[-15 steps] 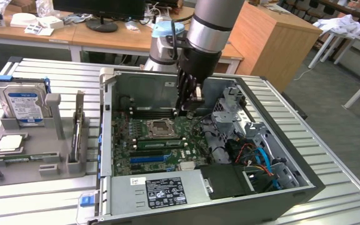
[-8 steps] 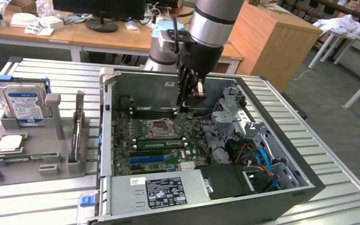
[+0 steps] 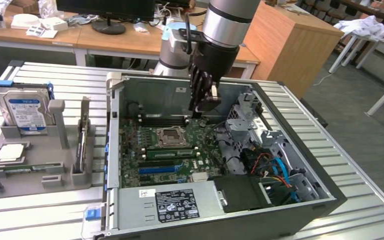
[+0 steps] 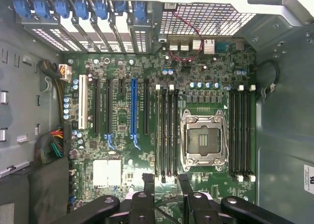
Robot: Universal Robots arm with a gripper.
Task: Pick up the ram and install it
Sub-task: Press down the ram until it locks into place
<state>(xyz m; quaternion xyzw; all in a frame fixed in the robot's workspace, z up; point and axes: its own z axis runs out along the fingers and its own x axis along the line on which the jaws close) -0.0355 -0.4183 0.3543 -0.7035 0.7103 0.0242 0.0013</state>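
Quick headcount: one open case [image 3: 325,200], and inside the case there's one motherboard [image 4: 122,145], one CPU socket [image 4: 202,138] and one power supply [image 3: 172,202]. Memory slots [image 4: 240,130] come to eight, in two banks of four. Expansion slots: one white slot [image 4: 82,103], one blue slot [image 4: 133,106], and I think three long black ones plus a short one. Just beside the case, on the exterior view's left, is one grey holder [image 3: 55,112] with one hard drive [image 3: 24,112], one processor chip [image 3: 10,152] and, far as I can tell, one ram [image 3: 82,140] stick on edge. One gripper [image 4: 165,179], two fingers [image 4: 147,184]
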